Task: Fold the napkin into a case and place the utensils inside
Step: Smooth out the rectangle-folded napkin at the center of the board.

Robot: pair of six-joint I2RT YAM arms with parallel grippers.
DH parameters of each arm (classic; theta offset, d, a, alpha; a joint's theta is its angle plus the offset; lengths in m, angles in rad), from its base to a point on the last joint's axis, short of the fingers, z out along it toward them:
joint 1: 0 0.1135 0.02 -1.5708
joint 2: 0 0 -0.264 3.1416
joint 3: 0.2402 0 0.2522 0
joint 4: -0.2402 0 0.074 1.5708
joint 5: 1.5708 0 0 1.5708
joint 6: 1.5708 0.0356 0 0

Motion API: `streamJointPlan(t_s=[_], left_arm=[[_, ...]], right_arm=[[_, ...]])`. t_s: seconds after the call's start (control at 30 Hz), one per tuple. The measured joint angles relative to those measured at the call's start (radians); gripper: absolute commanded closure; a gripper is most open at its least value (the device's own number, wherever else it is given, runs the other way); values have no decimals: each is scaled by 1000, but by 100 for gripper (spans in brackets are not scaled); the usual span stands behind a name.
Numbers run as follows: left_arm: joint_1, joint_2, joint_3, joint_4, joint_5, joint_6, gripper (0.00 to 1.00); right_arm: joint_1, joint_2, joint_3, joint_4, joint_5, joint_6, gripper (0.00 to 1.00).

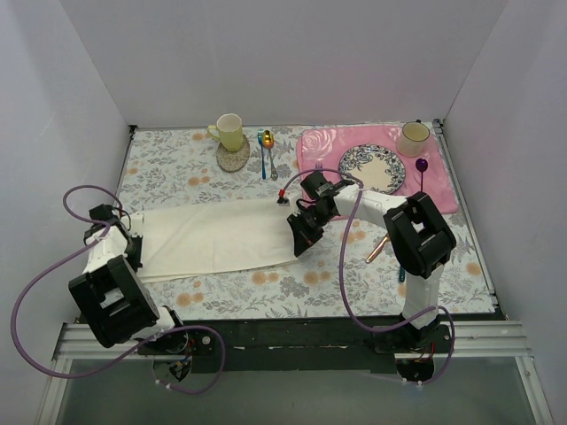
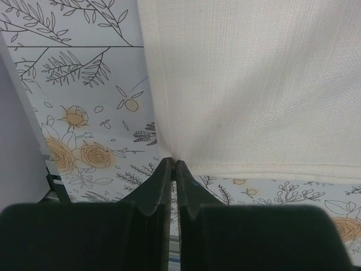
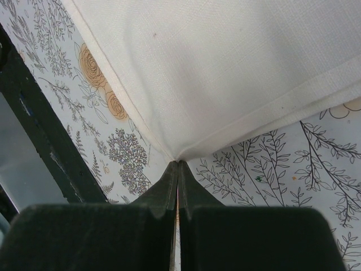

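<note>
Pincers: left pincer [image 2: 174,164] and right pincer [image 3: 178,164], each clamped on a near corner of the napkin [image 1: 217,235].
Napkin: long band, axis left-right across mid-frame, stretched between both arms.
Room: patterned worktop [image 1: 292,292] lies bare below it, mug, fork and spoon above; the knife [image 1: 376,250] waits lower right.

Both arms reach low over the table; left gripper [image 2: 172,165] and right gripper [image 3: 179,164] are clamped tight, each pinching a napkin [image 1: 213,235] corner.

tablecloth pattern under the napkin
Tablecloth: grey leaf sprigs and orange roses on white; clearest in left wrist view.
</note>
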Motion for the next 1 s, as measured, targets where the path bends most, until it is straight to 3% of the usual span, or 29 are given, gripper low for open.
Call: streamJointPlan(t_s=[0.57,1.0], left_arm=[[0,-74,52,-130,-13,36,100],[0,-43,-48,-66,-29,40,100]], right_arm=[[0,-3,-1,1,19,1,99],[0,-3,-1,0,30,0,99]])
